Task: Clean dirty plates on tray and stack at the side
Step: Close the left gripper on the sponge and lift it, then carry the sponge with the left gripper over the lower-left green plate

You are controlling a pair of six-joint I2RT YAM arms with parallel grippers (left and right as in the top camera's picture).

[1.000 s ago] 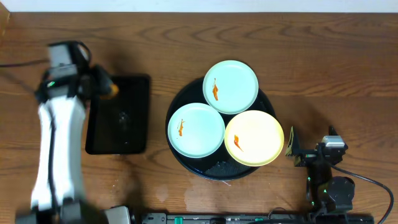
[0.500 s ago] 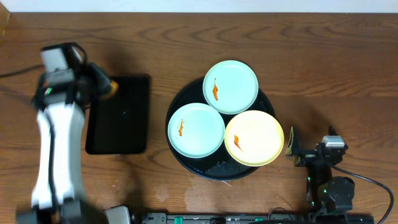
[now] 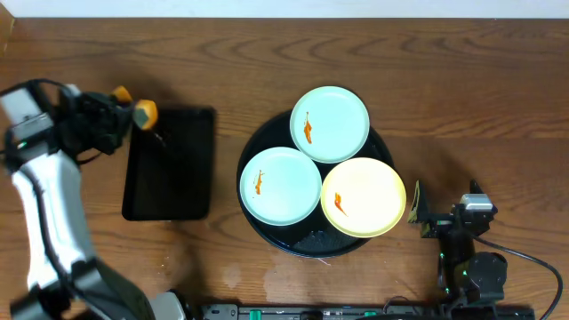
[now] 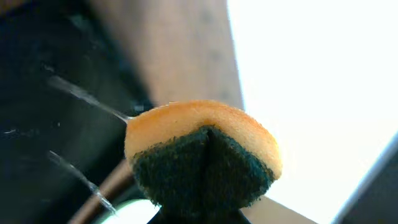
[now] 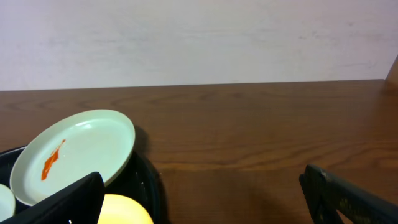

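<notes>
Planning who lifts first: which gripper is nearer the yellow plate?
Right. The right gripper sits open just beside the yellow plate's right edge; the left gripper, shut on a sponge, is far off by the small tray's corner.

Left gripper (image 3: 134, 116) jaws clamped on sponge (image 4: 202, 155), right gripper (image 3: 420, 216) jaws wide apart

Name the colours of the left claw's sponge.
The sponge is yellow-orange with a dark green scrub side; clearest from the left wrist.

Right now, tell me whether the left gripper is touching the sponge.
Touching. The left wrist view shows the sponge pinched into a fold by the left gripper.
</notes>
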